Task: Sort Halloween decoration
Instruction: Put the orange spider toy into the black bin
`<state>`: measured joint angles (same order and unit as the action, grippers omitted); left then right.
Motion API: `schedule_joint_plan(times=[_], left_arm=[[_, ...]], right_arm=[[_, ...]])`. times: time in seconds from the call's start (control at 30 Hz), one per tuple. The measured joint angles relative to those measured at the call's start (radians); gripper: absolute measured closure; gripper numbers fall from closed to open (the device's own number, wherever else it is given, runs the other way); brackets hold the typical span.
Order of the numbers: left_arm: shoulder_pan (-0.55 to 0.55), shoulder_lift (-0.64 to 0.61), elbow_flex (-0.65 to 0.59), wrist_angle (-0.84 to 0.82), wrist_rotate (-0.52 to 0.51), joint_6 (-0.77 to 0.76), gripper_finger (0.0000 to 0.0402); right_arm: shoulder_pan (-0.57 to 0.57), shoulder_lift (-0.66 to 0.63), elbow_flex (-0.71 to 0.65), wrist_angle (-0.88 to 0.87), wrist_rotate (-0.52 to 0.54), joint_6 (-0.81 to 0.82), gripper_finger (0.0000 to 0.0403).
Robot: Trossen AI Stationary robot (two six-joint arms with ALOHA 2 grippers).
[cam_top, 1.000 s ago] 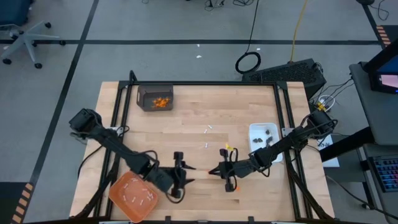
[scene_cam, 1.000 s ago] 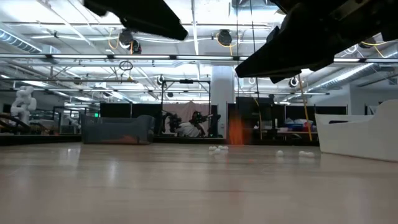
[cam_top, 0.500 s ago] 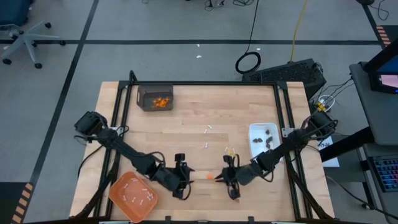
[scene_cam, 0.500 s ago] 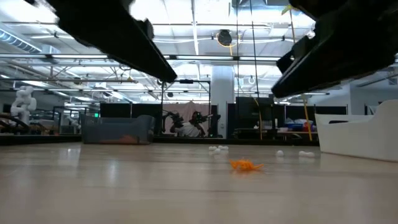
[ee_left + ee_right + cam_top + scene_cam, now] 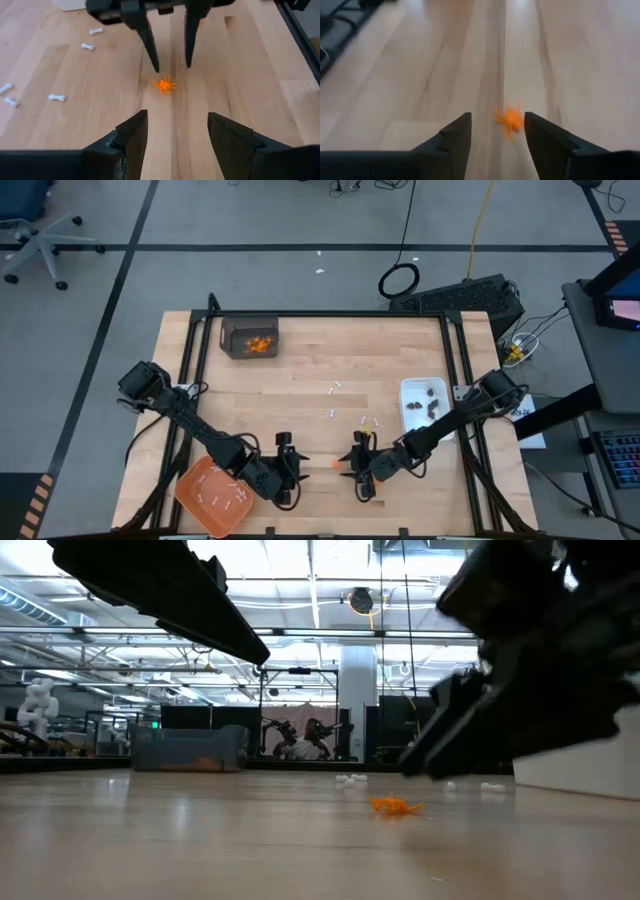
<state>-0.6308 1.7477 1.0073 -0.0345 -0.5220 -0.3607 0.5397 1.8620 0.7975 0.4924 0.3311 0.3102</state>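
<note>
Orange spider [image 5: 334,463] lies on the table between the spread left pincer [image 5: 293,469] and spread right pincer [image 5: 350,468].

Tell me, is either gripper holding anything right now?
No. The orange spider lies loose on the table between the open right gripper and the open left gripper.

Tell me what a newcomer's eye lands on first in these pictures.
A small orange spider piece lies on the wooden table near its front edge. The left gripper and the right gripper face each other across it, both open, neither touching it. Farther off, an orange tray with white sticks sits at the front left corner and a white dish with dark bits on the right.
</note>
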Motion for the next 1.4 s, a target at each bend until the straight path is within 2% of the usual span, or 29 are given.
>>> schedule_joint_plan(times=[0.33,0.6,0.8,1.03,1.4], left_arm=[[0.002,0.000,0.000,0.000,-0.011,0.026,0.0196],[0.002,0.000,0.000,-0.001,-0.014,0.033,0.0196],[0.002,0.000,0.000,-0.001,-0.037,0.028,0.0196],[0.002,0.001,0.000,0.010,-0.048,0.027,0.0196],[0.004,0.073,0.000,0.057,-0.081,-0.001,0.0196]], right_arm=[[-0.040,0.082,0.002,0.033,-0.018,0.044,0.0279],[-0.074,0.082,0.002,0.006,-0.019,0.025,0.0394],[-0.078,0.077,0.000,0.058,-0.027,-0.024,0.0401],[-0.080,0.007,-0.002,0.081,-0.016,-0.075,0.0403],[-0.069,0.001,-0.002,0.076,0.008,-0.084,0.0394]])
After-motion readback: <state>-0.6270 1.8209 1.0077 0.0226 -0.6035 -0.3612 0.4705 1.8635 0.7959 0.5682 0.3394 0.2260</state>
